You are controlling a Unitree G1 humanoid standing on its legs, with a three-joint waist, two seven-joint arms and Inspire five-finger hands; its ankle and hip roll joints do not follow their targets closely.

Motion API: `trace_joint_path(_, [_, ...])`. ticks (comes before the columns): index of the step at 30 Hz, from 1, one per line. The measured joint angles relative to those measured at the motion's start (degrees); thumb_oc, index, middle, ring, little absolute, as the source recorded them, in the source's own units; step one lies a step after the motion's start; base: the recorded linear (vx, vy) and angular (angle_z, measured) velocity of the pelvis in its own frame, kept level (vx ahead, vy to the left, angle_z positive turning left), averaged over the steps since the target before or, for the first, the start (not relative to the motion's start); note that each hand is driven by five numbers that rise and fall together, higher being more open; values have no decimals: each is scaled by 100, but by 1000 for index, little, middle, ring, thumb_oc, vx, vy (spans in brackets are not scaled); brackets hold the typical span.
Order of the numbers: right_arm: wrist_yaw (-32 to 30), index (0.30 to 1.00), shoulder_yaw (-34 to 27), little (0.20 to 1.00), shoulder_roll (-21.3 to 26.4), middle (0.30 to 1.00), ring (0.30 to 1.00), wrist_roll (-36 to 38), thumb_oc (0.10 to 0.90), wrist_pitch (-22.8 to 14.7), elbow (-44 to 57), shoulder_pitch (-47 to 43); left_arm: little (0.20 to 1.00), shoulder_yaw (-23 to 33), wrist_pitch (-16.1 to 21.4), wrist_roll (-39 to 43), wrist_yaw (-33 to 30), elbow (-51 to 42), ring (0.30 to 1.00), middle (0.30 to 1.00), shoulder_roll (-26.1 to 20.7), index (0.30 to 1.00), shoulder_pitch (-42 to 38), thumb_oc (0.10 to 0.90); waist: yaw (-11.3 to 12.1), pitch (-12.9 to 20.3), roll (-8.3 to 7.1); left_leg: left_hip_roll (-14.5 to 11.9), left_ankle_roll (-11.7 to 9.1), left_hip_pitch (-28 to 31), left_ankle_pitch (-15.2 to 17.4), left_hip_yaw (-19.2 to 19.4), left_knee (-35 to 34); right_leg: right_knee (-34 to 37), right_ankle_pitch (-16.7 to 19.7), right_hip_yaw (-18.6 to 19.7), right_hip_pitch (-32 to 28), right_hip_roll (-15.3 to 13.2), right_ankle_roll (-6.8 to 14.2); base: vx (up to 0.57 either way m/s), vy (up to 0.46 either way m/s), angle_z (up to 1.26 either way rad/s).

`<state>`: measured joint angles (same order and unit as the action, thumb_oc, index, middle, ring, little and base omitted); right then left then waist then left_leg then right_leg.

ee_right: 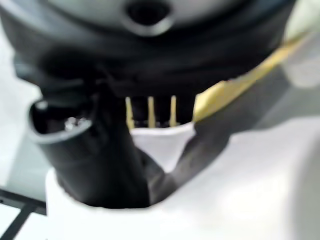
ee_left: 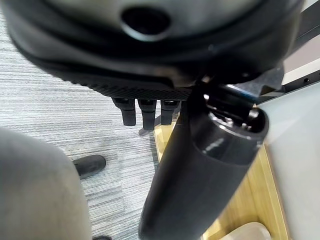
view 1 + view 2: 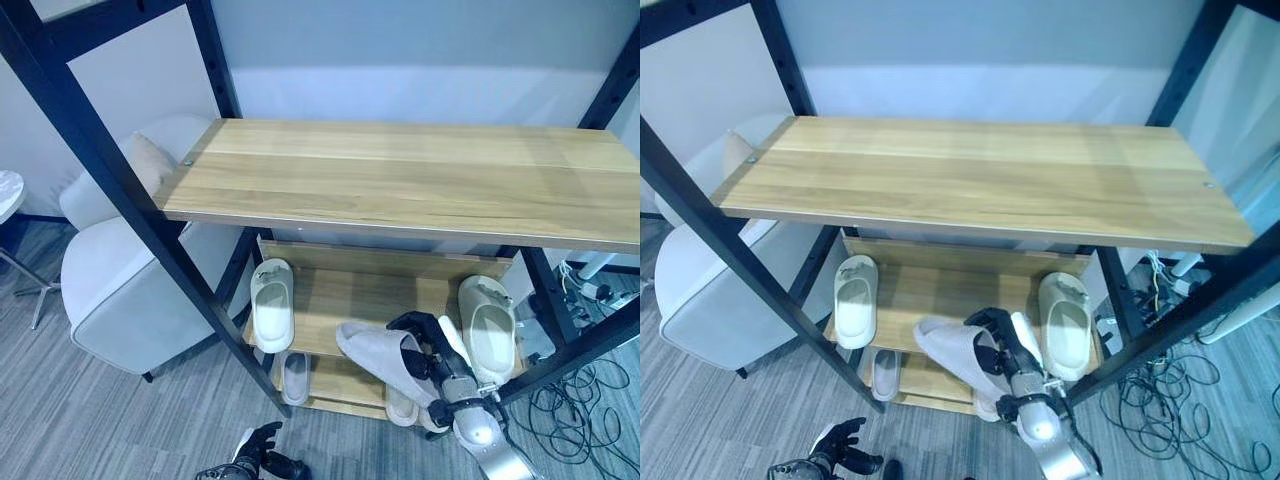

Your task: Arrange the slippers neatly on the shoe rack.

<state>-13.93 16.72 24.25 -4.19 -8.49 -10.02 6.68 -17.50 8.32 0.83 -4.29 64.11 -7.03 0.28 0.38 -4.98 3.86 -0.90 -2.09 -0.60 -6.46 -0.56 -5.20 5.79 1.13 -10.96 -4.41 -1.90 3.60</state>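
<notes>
Grey striped carpet is running under a black-framed shoe rack with wooden shelves, and a pale armchair is sitting at its left side.

Low at the left, the left hand is hanging over the carpet in front of the rack, its fingers lying loosely apart and holding nothing. Beyond those fingers, on the left end of the middle shelf, a white slipper is lying flat with its toe pointing inward. Below it, on the bottom shelf, a grey slipper is resting near the left post.

Further right, the right hand is reaching in at the front edge of the middle shelf, its fingers clamped on a light grey slipper. That slipper is tilting, its far end sticking out to the left of the fingers and over the shelf's front edge. Under the hand, another pale slipper is partly showing on the bottom shelf. Just right of the fingers, a second white slipper is lying on the right end of the middle shelf. Tangled cables are lying on the carpet at the far right.
</notes>
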Motion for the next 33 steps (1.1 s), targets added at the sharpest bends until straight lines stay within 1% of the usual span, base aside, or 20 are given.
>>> trace_joint_path(3, [148, 300, -42, 300, 67, 300, 300, 192, 400, -51, 82, 2, 900, -1, 2, -1, 13, 5, 900, 900, 65, 900, -40, 800, 2, -93, 154, -27, -77, -51, -60, -58, -2, 0, 25, -53, 20, 31, -24, -94, -11, 11])
trace_joint_path(6, [283, 300, -42, 300, 190, 300, 300, 315, 400, -104, 83, 3, 900, -17, 5, -6, 29, 2, 900, 900, 82, 900, -63, 800, 4, -141, 207, -45, -139, -69, -101, -165, 1, -2, 19, -140, 0, 66, -43, -159, 47, 14])
trace_joint_path(10, [358, 300, -46, 300, 264, 300, 300, 361, 400, -166, 89, -89, 900, -42, 7, -126, 127, 99, 900, 900, 101, 900, -212, 800, -34, -241, 114, -96, -351, -192, -157, -186, 10, -17, 177, -232, 144, -1, -321, -134, 116, 1])
trace_joint_path(11, [362, 300, -42, 300, 258, 300, 300, 371, 400, -165, 95, -123, 900, -44, 8, -167, 132, 179, 900, 900, 112, 900, -284, 800, -117, -301, 34, -50, -376, -236, 36, -160, 221, -42, 207, -270, 148, -91, -337, -53, 143, 5])
trace_joint_path(12, [368, 300, -45, 300, 222, 300, 300, 389, 400, -165, 120, -137, 900, -34, 8, -213, 127, 252, 900, 900, 110, 900, -340, 800, -169, -382, -94, 3, -351, -222, 197, -161, 442, -46, 232, -281, 131, -231, -298, -26, 161, 7])
trace_joint_path(13, [372, 300, -47, 300, 234, 300, 300, 411, 400, -168, 162, -137, 900, -39, 11, -231, 124, 273, 900, 900, 109, 900, -339, 800, -247, -417, -149, 12, -355, -161, 267, -156, 512, -47, 243, -261, 143, -299, -244, -27, 178, 7])
trace_joint_path(14, [374, 300, -65, 300, 256, 300, 300, 427, 400, -169, 156, -141, 900, -51, 13, -264, 127, 269, 900, 900, 135, 900, -332, 800, -325, -408, -118, -61, -369, -85, 270, -197, 410, -47, 258, -255, 164, -301, -198, -9, 126, 2])
trace_joint_path(15, [379, 300, -130, 300, 284, 300, 300, 439, 400, -171, 151, -144, 900, -53, 8, -270, 129, 291, 900, 900, 181, 900, -312, 800, -390, -408, -24, -130, -349, 87, 281, -225, 172, -47, 283, -251, 177, -266, -132, -62, 219, 10])
trace_joint_path(16, [372, 300, -224, 300, 254, 300, 300, 462, 400, -183, 148, -162, 900, -53, 7, -271, 130, 298, 900, 900, 198, 900, -294, 800, -478, -425, 43, -140, -111, 179, 272, -283, -12, -47, 281, -228, 182, -241, -39, -72, 222, 5])
trace_joint_path(18, [357, 300, -328, 300, 175, 300, 300, 473, 400, -199, 148, -182, 900, -48, 14, -246, 117, 275, 900, 900, 159, 900, -332, 800, -447, -495, -93, 71, -81, 182, 234, -218, -6, -50, 381, -124, 291, -436, 78, -78, 207, -14])
trace_joint_path(19, [368, 300, -336, 300, 166, 300, 300, 469, 400, -201, 139, -253, 900, 5, 24, -255, 117, 325, 900, 900, 152, 900, -332, 800, -406, -498, -98, 96, 11, 141, 207, -144, -5, -48, 411, -27, 325, -477, 143, -102, 176, -40])
trace_joint_path(20, [372, 300, -336, 300, 108, 300, 300, 444, 400, -201, 123, -323, 900, 28, 19, -203, 116, 323, 900, 900, 132, 900, -332, 800, -390, -511, -125, 235, 47, 128, 217, 9, -7, -80, 489, 66, 454, -641, 260, -131, 222, -50])
trace_joint_path(21, [377, 300, -287, 300, 32, 300, 300, 440, 400, -201, 68, -402, 900, 112, 35, -198, 116, 336, 900, 900, 121, 900, -328, 800, -317, -515, -118, 271, 127, 136, 224, 126, -4, -116, 500, 189, 506, -680, 280, -103, 131, -59])
trace_joint_path(23, [376, 300, -180, 300, -71, 300, 300, 440, 400, -202, 1, -485, 900, 191, 38, -195, 114, 336, 900, 900, 39, 900, -342, 800, -256, -524, -139, 349, 162, 136, 242, 321, -3, -199, 572, 362, 679, -740, 353, -91, 85, -54])
trace_joint_path(25, [389, 300, -28, 300, -66, 300, 300, 423, 400, -202, -50, -566, 900, 256, 31, -184, 113, 355, 900, 900, -44, 900, -340, 800, -231, -539, -156, 382, 240, 118, 234, 462, -3, -368, 583, 496, 820, -771, 361, -95, 58, -35])
trace_joint_path(28, [406, 300, 37, 300, -58, 300, 300, 355, 400, -199, -81, -460, 900, 266, 31, -185, 112, 350, 900, 900, -193, 900, -336, 800, -224, -571, -214, 402, 329, 141, 240, 505, -5, -491, 576, 491, 860, -798, 386, -64, 34, -6])
trace_joint_path(30, [483, 300, 41, 300, -48, 300, 300, 293, 400, -198, -84, -390, 900, 293, 34, -95, 112, 314, 900, 900, -273, 900, -338, 800, -124, -594, -259, 373, 358, 142, 226, 576, -6, -580, 472, 470, 920, -788, 466, -117, -3, -9])
trace_joint_path(31, [504, 300, 99, 300, -48, 300, 300, 287, 400, -198, -84, -377, 900, 302, 36, -96, 112, 305, 900, 900, -281, 900, -336, 800, -108, -590, -252, 304, 376, 145, 207, 574, -6, -594, 454, 463, 921, -724, 447, -110, -117, -20])
trace_joint_path(32, [502, 300, 147, 300, -26, 300, 300, 248, 400, -174, -93, -390, 900, 313, 32, -91, 99, 287, 900, 900, -248, 900, -306, 800, 9, -548, -89, 5, 389, 22, 96, 754, 0, -1166, 25, 256, 1119, -500, 381, -61, -167, -40])
trace_joint_path(33, [511, 300, 217, 300, -28, 300, 300, 219, 400, -173, -72, -339, 900, 284, 70, -107, 102, 184, 900, 900, -246, 900, -221, 800, 205, -424, 51, -344, 249, -10, 72, 788, 5, -2089, -477, 6, 1350, -161, 256, 47, -147, -45])
